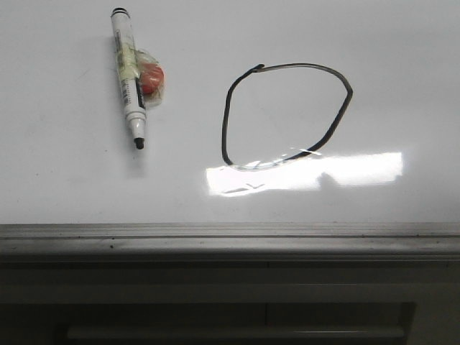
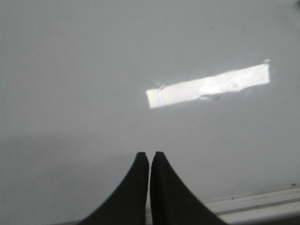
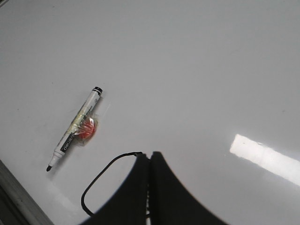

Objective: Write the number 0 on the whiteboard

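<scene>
The number 0 [image 1: 228, 122] is a thin black marker loop on the whiteboard [image 1: 57, 180], right of centre in the front view; its lower stroke crosses a bright glare. Part of the loop [image 3: 101, 176] shows in the right wrist view, the rest hidden behind my shut, empty right gripper [image 3: 150, 154]. A white marker [image 1: 128, 77] with a black tip and a red piece taped to its side lies uncapped on the board at the left, also in the right wrist view [image 3: 75, 129]. My left gripper [image 2: 149, 153] is shut and empty over bare whiteboard [image 2: 70, 70]. Neither gripper shows in the front view.
A grey metal edge strip [image 1: 230, 241] runs along the board's near side, with a dark ledge below it. The strip also shows in the left wrist view [image 2: 262, 201]. Rectangular light glare [image 1: 302, 172] lies just below the loop.
</scene>
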Robot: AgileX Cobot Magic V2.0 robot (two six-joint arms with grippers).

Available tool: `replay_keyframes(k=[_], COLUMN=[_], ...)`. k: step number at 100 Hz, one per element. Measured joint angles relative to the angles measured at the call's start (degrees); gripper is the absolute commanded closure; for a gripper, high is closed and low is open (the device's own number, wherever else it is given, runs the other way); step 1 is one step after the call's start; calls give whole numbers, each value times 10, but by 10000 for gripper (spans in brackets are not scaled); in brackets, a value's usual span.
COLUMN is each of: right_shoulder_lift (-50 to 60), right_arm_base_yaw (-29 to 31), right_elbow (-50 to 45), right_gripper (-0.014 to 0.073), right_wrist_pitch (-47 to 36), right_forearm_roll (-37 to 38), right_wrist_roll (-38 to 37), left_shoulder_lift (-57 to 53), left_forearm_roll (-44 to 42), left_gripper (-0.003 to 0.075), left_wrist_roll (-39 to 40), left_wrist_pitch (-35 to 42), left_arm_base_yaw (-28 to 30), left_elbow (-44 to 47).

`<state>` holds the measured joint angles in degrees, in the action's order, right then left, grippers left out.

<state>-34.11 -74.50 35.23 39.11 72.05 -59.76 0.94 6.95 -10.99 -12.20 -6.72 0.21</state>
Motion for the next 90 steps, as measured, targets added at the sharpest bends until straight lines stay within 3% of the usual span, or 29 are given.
replay_keyframes(k=[12, 90], right_shoulder_lift=[0, 0], right_arm_base_yaw=[0, 0], right_elbow=[0, 0], right_gripper=[663, 663], right_wrist_pitch=[-1, -1], right_forearm_roll=[0, 0], right_wrist_roll=[0, 0], left_shoulder_lift=[-11, -11], left_forearm_roll=[3, 14], left_gripper=[740, 740], left_wrist_roll=[-1, -2], left_wrist_pitch=[-65, -67], left_arm_base_yaw=[27, 31], left_elbow=[0, 0])
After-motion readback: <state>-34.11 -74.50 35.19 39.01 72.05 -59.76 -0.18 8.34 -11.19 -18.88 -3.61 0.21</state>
